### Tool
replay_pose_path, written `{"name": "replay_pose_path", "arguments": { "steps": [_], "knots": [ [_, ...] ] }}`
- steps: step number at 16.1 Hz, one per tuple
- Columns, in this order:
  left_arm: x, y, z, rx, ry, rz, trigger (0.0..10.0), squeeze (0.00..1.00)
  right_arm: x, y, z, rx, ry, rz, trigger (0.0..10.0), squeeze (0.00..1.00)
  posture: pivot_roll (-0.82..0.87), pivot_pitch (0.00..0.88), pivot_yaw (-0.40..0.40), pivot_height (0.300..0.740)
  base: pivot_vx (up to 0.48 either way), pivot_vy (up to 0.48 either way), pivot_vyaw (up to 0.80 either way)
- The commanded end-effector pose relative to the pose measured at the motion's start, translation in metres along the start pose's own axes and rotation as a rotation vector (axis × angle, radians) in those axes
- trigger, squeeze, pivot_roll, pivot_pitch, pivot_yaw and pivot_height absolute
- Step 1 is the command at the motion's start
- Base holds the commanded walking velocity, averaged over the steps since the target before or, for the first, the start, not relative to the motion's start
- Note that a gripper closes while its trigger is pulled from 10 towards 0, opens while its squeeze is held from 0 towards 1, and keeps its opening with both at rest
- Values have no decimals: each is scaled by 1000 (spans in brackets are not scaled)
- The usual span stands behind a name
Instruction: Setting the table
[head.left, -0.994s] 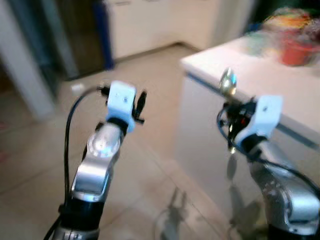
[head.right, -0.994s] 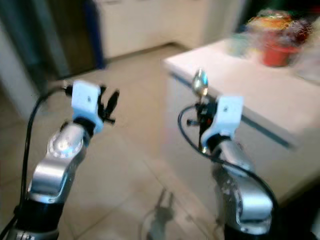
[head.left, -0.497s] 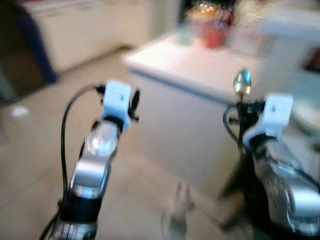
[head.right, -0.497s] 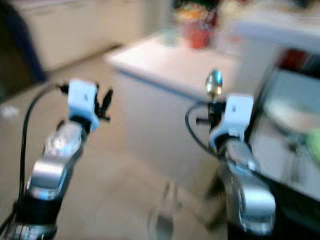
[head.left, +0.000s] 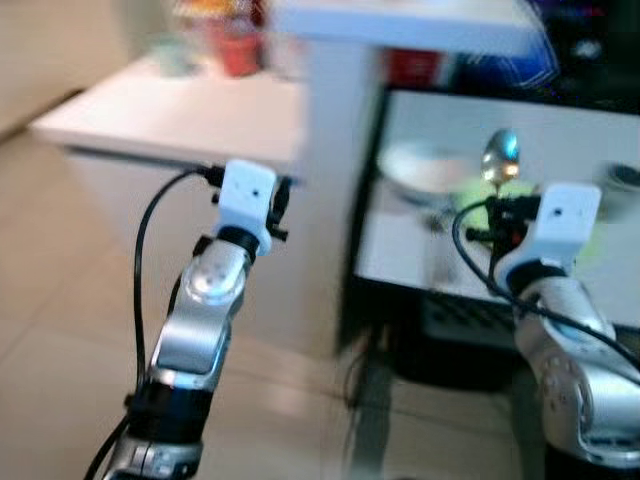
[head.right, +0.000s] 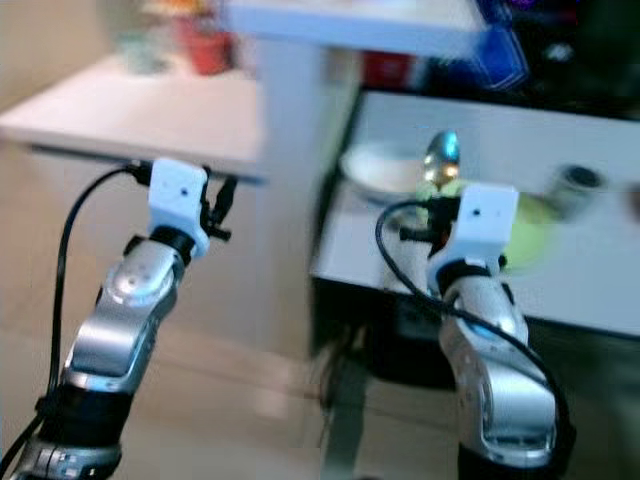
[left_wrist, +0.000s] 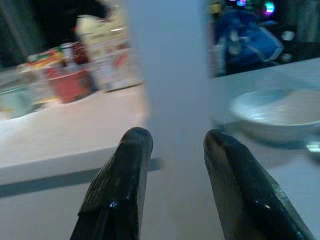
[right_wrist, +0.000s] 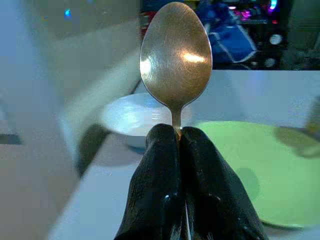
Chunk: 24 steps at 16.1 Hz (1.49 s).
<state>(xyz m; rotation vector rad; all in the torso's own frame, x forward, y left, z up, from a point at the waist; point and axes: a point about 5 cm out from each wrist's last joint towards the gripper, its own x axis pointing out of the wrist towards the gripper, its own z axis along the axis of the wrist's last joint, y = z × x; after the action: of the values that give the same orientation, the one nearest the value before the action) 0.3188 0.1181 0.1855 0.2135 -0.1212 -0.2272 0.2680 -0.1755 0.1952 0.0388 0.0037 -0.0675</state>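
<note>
My right gripper (right_wrist: 179, 134) is shut on the handle of a metal spoon (right_wrist: 175, 52), which stands upright with its bowl on top (head.left: 499, 155). Beyond it on a white table (head.right: 600, 270) sit a white bowl (right_wrist: 131, 118) and a green plate (right_wrist: 260, 165). My left gripper (left_wrist: 172, 140) is open and holds nothing, raised in front of a white pillar (left_wrist: 172, 65). In the head views both arms are lifted, the left (head.left: 245, 200) before the counter, the right (head.left: 555, 225) before the table.
A white counter (head.left: 180, 110) at the left carries a red container (left_wrist: 72, 82) and other packets. A small grey mug (head.right: 578, 182) stands on the table at the right. Tiled floor (head.left: 60, 330) lies below. Dark clutter with a blue bag (left_wrist: 245, 42) sits behind the table.
The whole view has swung to the right: the counter slid left and the table with bowl and green plate came into view. Both arms keep their pose, the spoon still held.
</note>
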Motion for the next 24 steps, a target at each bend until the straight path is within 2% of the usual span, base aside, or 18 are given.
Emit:
{"name": "replay_pose_path", "arguments": {
  "steps": [1, 7, 9, 11, 12, 14, 19, 24],
  "knots": [
    [1, -2, 2, 5, -10, -7, 10000, 0, -1, -3, 1, 6, -2, -21, 10000, 0, -73, 0, 27, 740, 0, -450, -800],
    [4, -4, 5, 9, -20, -18, 10000, 0, 1, -11, 4, -9, 3, -35, 10000, 0, -71, 0, 36, 740, 0, -451, -800],
    [5, -4, 7, 8, -25, -19, 10000, 0, 3, -15, 3, -36, 24, -20, 10000, 0, -74, 0, 39, 740, 0, -450, 0],
    [6, -7, 6, -46, -5, -20, 10000, 0, 4, -17, 3, -66, 42, 24, 10000, 0, -77, 0, 40, 740, 0, 0, 0],
    [7, -7, 5, -47, 7, -22, 10000, 0, 4, -16, 4, -70, 46, 54, 10000, 0, -76, 0, 41, 740, 0, 480, 0],
    [7, -6, 4, -33, 3, -12, 10000, 0, 4, -15, 4, -75, 55, 82, 10000, 0, -80, 0, 41, 740, 0, 480, 0],
    [6, -12, 8, 3, -17, -49, 10000, 0, 4, -10, -4, -86, 104, 127, 10000, 0, -79, 0, 34, 740, 0, 0, 0],
    [4, -17, 10, -15, -35, -93, 10000, 0, 4, -7, -12, -34, 131, 100, 10000, 0, -79, 0, 30, 740, 63, 0, 0]
  ]
}}
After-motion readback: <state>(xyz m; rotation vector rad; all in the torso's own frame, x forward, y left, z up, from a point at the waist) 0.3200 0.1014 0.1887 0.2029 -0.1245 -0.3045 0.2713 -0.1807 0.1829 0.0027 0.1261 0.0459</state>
